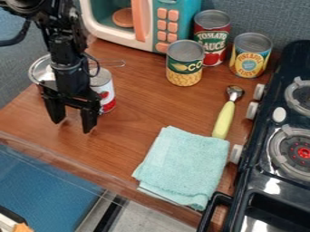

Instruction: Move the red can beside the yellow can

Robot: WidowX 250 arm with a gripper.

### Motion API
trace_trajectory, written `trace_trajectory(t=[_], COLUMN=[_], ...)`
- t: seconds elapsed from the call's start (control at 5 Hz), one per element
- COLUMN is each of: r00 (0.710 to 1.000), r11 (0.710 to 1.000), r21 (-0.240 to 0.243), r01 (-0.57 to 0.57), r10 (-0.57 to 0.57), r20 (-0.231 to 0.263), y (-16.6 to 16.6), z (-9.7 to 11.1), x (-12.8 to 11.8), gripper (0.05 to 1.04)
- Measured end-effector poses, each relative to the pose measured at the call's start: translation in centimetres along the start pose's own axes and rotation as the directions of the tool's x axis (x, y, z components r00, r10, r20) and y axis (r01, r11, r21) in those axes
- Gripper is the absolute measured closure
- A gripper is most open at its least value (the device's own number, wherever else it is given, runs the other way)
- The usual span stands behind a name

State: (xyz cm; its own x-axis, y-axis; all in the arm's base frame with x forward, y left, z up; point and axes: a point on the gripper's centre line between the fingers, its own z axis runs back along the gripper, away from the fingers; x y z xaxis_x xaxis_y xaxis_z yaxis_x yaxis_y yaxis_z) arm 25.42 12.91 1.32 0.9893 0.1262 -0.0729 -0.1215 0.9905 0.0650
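jaws apart, downward | red can (212, 37): top up, long axis vertical

Below me, the wooden table (139, 113) carries a microwave (147, 25) at the back, a corn can (185, 64) before it, then the red can (213, 34) and yellow can (249, 56) rightward. A white can (108, 90) stands left, near a metal utensil (39, 70). A scoop (225, 118) meets the cloth (181, 163); a stove (257, 167) lines the right.
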Motion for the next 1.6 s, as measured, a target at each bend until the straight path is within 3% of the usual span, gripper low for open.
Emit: trace_trajectory(t=[0.8, 1.4, 1.6], r00=[1.000, 0.996, 0.991], r11=[0.999, 0.999, 0.999], r21=[-0.040, -0.045, -0.041], r01=[0.008, 0.003, 0.009], r10=[-0.007, 0.001, -0.004], r20=[0.029, 0.089, 0.134], y=[-2.3, -3.4, -3.8], z=[1.2, 2.4, 3.5], x=[2.0, 3.1, 4.5], gripper=[0.084, 0.084, 0.084])
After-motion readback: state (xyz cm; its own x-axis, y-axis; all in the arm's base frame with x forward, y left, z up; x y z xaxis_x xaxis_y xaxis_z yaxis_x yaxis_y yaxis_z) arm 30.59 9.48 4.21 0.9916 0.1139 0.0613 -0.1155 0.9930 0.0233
